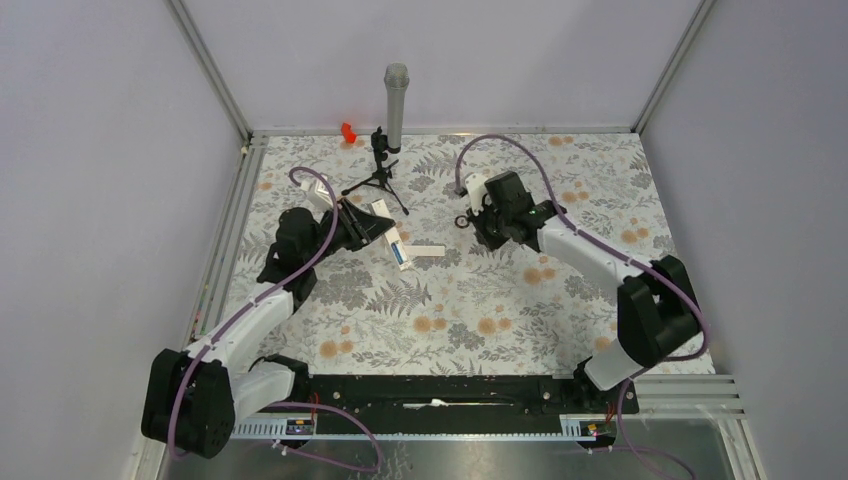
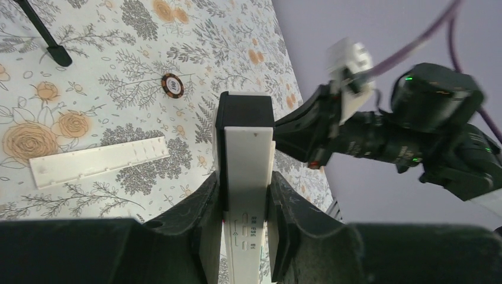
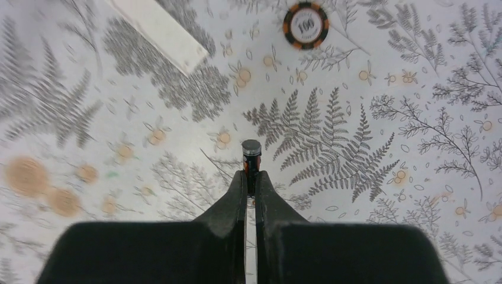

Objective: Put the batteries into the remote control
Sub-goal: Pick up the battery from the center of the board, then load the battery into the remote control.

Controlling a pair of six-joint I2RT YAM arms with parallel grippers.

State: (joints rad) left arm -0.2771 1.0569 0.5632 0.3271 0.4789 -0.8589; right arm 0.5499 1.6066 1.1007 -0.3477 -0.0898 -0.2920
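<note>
My left gripper [image 2: 244, 180] is shut on the remote control [image 2: 248, 148], a slim white bar with a black end cap, held above the table. In the top view the left gripper [image 1: 376, 228] holds the remote [image 1: 392, 238] left of centre, and a blue patch [image 1: 401, 257] shows at the remote's near end. My right gripper [image 3: 251, 176] is shut on one battery [image 3: 251, 155], a tiny dark cylinder with orange marking and a dark end cap sticking out past the fingertips. In the top view the right gripper [image 1: 472, 218] is right of the remote. No second battery shows clearly.
A flat white strip [image 2: 97, 161] lies on the floral mat next to the remote; it also shows in the top view [image 1: 428, 250]. A poker chip [image 3: 305, 25] lies near the right gripper. A microphone on a black tripod [image 1: 395, 100] and a small red object [image 1: 347, 131] stand at the back.
</note>
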